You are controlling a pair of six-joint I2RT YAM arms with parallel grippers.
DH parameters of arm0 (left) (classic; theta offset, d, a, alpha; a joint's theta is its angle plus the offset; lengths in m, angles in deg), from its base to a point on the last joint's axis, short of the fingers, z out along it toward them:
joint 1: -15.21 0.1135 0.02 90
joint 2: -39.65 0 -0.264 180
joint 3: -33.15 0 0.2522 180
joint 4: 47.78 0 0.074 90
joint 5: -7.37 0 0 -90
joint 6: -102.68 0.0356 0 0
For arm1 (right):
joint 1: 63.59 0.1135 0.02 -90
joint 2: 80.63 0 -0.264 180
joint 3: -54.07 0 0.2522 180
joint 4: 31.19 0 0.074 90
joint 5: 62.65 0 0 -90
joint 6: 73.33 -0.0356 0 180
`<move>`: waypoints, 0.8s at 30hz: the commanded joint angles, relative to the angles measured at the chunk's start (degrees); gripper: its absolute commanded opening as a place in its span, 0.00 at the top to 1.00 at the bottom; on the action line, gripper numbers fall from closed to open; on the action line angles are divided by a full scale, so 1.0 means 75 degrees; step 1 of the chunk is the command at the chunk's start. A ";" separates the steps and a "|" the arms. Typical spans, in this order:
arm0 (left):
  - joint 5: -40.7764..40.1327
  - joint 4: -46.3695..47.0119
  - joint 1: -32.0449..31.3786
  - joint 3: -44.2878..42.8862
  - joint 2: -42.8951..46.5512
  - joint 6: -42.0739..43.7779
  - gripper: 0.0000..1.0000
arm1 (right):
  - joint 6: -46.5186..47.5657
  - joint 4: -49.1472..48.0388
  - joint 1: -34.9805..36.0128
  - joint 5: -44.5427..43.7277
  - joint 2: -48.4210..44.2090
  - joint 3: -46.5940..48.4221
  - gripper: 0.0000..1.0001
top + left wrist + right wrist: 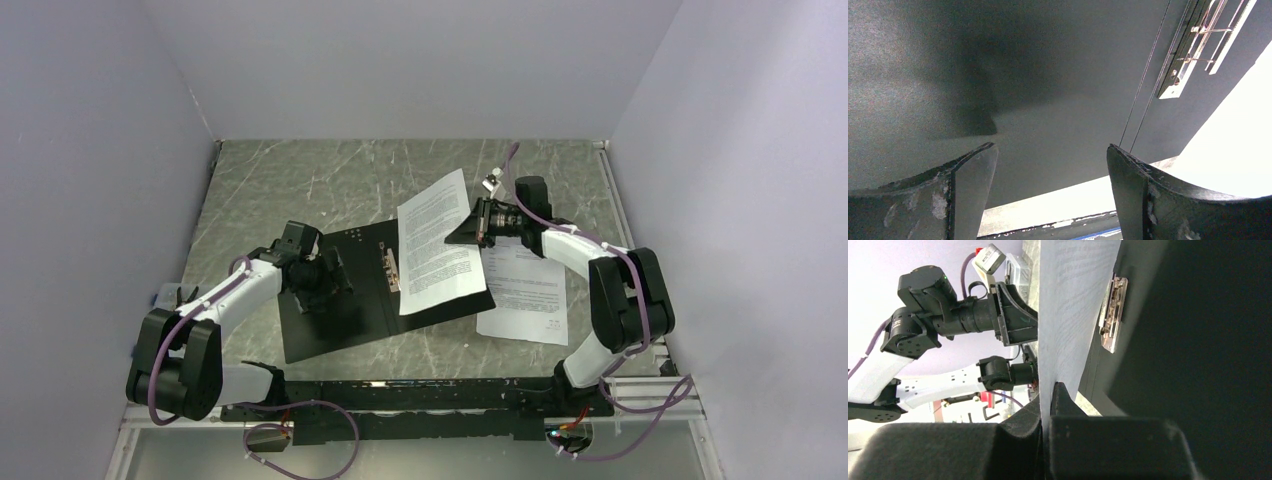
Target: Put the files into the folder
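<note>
Files point(440, 250) sit mid-frame: my right gripper point(468, 230) pinches one sheet's edge over the open folder's point(330, 325) right half, and a spare sheet point(528, 295) lies to its right. Left gripper point(328, 285), fingers spread, is over the left flap. I'd lower the sheet flat, square beside the clip point(391, 268).

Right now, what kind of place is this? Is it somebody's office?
Probably a robot test booth, not an office: plain walls box in a marble-look table, a left arm and a right arm are mounted at its near edge, and loose cables trail below.
</note>
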 commanded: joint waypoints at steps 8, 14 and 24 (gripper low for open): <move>0.0109 0.0049 0.0070 -0.0003 0.0019 0.0152 0.14 | -0.0288 -0.0848 0.0109 0.0068 0.0360 -0.0055 1.00; 0.0136 0.0064 0.0081 -0.0020 -0.0004 0.0159 0.14 | -0.0366 -0.0989 0.0173 0.0061 0.0507 -0.0061 1.00; 0.0115 0.0042 0.0105 0.0013 0.0026 0.0191 0.14 | -0.0335 -0.1054 0.0318 -0.0041 0.0921 0.0021 1.00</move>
